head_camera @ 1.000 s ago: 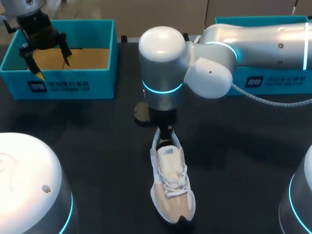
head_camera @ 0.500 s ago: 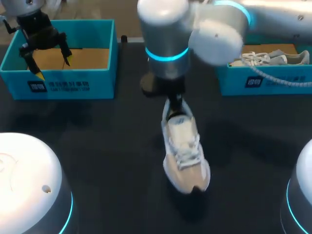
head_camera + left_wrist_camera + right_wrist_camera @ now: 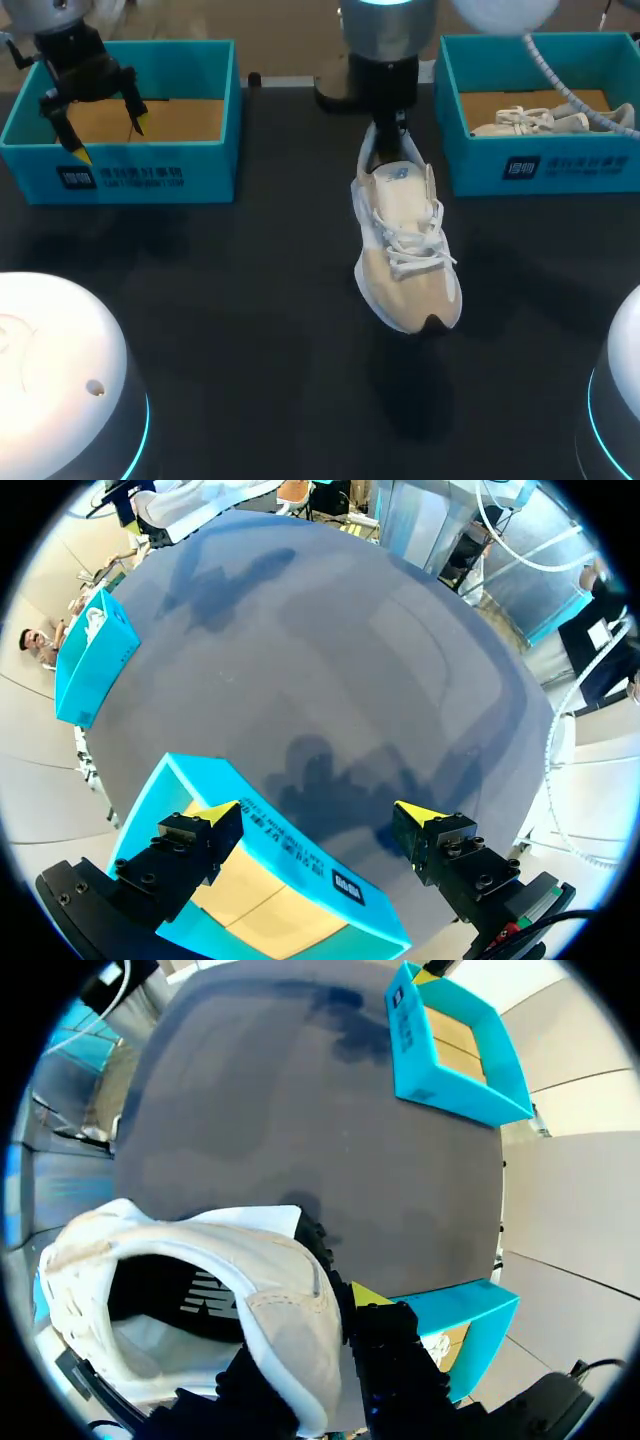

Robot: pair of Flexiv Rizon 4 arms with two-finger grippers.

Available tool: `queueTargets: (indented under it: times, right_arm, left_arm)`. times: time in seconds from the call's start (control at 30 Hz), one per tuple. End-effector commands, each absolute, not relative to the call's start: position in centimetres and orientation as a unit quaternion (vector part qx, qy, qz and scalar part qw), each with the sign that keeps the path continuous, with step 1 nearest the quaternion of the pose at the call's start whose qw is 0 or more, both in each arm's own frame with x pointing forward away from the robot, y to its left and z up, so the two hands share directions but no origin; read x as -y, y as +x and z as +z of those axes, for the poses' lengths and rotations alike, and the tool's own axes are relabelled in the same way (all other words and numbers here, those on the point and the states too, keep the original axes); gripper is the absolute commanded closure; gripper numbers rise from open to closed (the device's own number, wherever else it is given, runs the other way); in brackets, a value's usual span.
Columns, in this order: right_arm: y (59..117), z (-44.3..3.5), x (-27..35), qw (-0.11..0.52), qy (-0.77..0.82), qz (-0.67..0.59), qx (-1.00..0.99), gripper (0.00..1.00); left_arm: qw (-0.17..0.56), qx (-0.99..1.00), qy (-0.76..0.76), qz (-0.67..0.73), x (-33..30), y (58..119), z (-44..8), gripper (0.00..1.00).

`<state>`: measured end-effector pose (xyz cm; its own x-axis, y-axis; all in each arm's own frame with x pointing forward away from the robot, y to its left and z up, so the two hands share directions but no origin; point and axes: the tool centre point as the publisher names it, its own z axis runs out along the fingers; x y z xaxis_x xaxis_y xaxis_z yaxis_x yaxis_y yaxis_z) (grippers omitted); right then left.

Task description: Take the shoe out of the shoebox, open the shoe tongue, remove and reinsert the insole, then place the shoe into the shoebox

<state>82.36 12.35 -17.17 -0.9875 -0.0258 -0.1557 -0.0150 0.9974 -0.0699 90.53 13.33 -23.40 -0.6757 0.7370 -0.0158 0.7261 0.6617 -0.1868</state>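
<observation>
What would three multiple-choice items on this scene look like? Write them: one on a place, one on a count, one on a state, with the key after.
1. The shoe in the right gripper is:
A) in the left shoebox
B) over the table, outside both boxes
C) in the right shoebox

2. Teal shoeboxes on the table:
A) one
B) two
C) three

3. The left gripper is:
A) shut on an insole
B) shut on a shoe
C) open, empty

Key: B, the shoe hangs clear of both boxes; B, one box at each side; C, its fingers stand apart over the left shoebox, nothing between them.
</observation>
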Motion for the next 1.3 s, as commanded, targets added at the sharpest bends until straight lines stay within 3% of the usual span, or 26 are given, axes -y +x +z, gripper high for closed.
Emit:
queueTargets:
  times: [0.03,0.27,0.53,0.77,1.3]
  right_arm:
    - [82.2,-17.2,-11.8,0.080,-0.012,-0.029,-0.996,1.00]
    - [82.8,-16.4,-10.6,0.087,-0.001,-0.016,-0.996,1.00]
    - [91.3,-9.1,-1.6,0.153,-0.045,-0.127,-0.979,1.00]
    - [98.6,-4.7,4.6,0.164,-0.117,-0.105,-0.974,1.00]
    - [98.9,-5.0,4.8,0.165,-0.111,-0.104,-0.975,1.00]
  left_arm:
    - [0.031,0.911,-0.402,0.088,-13.4,90.6,-23.4,0.00]
    - [0.031,0.911,-0.402,0.088,-13.4,90.6,-23.4,0.00]
    - [0.031,0.911,-0.402,0.088,-13.4,90.6,-23.4,0.00]
    - [0.031,0.911,-0.402,0.088,-13.4,90.6,-23.4,0.00]
    - [0.031,0.930,-0.360,0.071,-12.9,90.7,-23.3,0.00]
